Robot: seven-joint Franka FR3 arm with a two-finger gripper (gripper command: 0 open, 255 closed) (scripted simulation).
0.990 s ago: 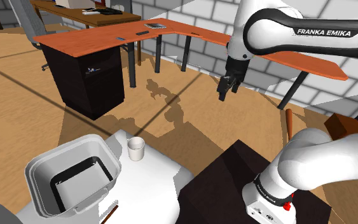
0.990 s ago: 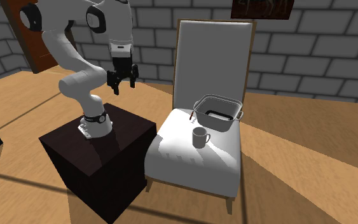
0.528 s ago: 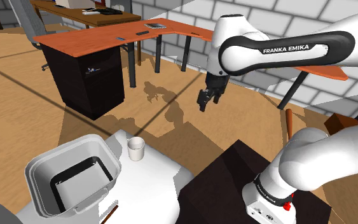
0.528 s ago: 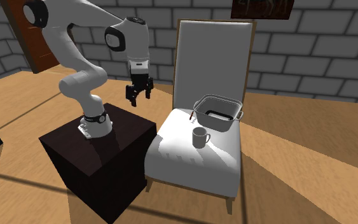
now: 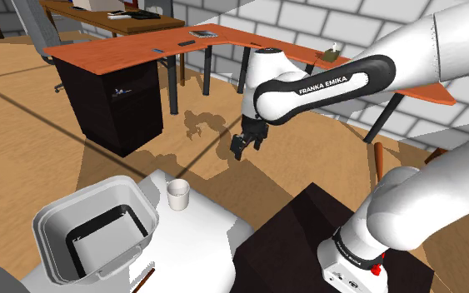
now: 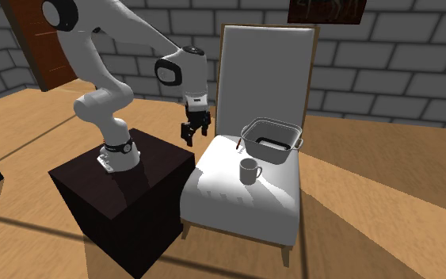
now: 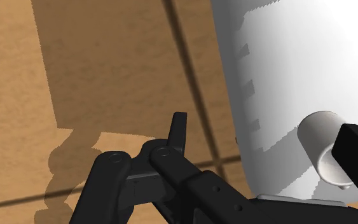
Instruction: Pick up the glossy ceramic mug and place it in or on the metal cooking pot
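White cylindrical mug (image 5: 177,194) upright nr squarish grey metal pot (image 5: 53,237) on chair seat (image 5: 203,240); black gripper (image 5: 236,150) fingers apart, empty.

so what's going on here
A white Franka arm is set to fetch the mug, which stands on a white chair seat beside the grey pot. Its black gripper hangs open in the air short of the chair, holding nothing. The mug is not yet touched.

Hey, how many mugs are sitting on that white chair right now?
1. The pale mug stands upright on the chair seat, beside the grey pot and apart from it. Part of the pot's inside is hidden.
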